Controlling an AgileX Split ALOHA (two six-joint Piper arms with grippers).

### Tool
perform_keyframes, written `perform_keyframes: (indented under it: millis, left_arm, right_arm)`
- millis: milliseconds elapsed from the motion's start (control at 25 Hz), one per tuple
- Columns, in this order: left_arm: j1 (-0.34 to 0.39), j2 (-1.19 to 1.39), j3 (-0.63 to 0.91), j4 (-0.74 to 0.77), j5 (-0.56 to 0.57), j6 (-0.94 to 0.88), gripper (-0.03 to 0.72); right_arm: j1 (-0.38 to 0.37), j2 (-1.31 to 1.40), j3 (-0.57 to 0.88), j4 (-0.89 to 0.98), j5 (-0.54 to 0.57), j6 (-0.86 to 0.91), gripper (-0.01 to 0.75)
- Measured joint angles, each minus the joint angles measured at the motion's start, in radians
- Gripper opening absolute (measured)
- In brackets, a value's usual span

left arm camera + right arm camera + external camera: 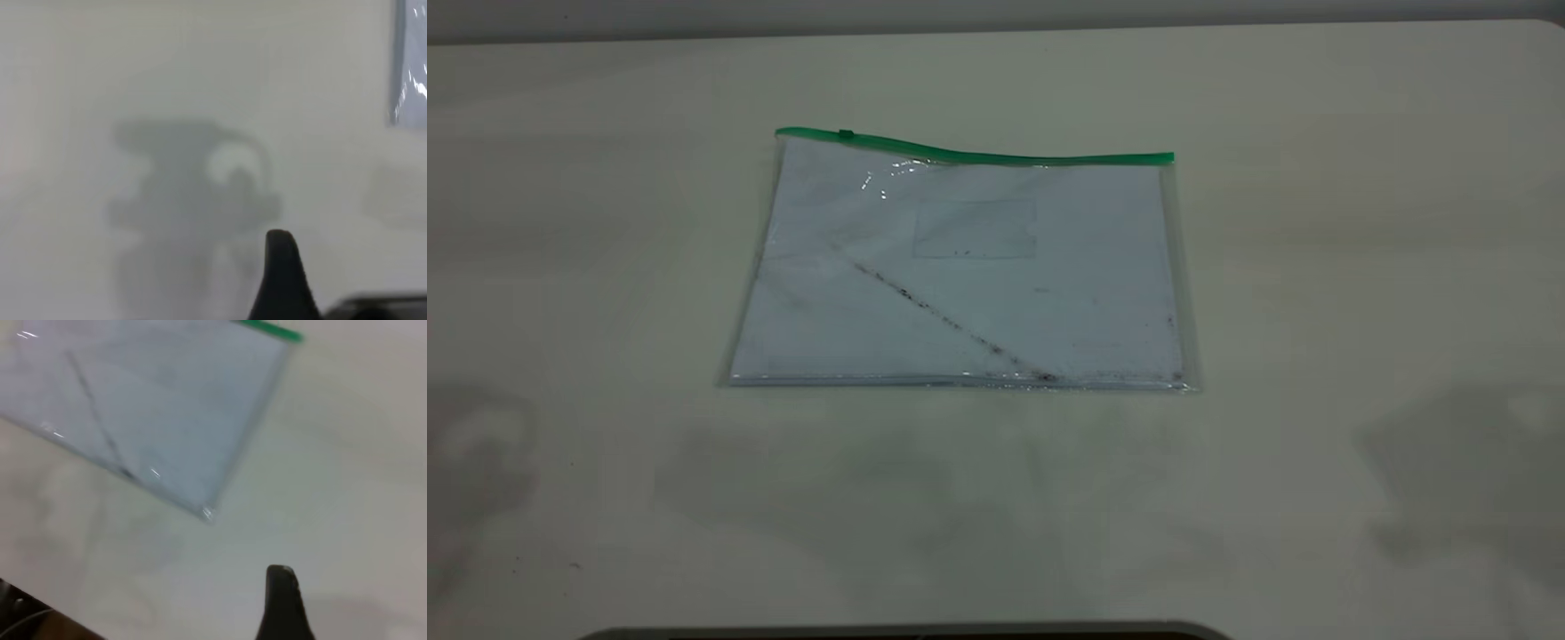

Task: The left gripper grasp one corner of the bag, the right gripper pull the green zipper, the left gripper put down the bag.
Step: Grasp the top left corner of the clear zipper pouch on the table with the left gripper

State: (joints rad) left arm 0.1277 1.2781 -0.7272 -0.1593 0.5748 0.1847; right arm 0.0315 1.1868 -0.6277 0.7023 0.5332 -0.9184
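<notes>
- The bag (960, 267) is clear, glossy plastic, catching bright glints near its top edge, with white paper showing through and a dirty dark streak across its face.
- The green zipper (978, 156) is a smooth, bright plastic strip.
- The table (1360, 267) is a pale, matt, smooth surface.
- The left gripper's fingertip (283, 267) looks matt black.

The bag (960, 267) is lying flat mid-table (1360, 267), the only thing rising from it. Bare tabletop is running wide on its left, right, near and far sides, so each edge is sitting open, including the far green zipper (978, 156).
</notes>
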Motion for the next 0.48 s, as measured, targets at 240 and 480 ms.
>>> perform_keyframes:
  millis: [240, 480]
  left_arm:
    - [0.0, 0.302, -0.138, -0.196, -0.129, 0.146, 0.595]
    - [0.0, 0.6, -0.35, -0.474, -0.131, 0.437, 0.59]
  right_arm:
    - [0.101, 0.286, -0.175, 0.22, -0.017, -0.219, 0.58]
    - [0.183, 0.557, -0.364, 0.35, -0.02, -0.288, 0.573]
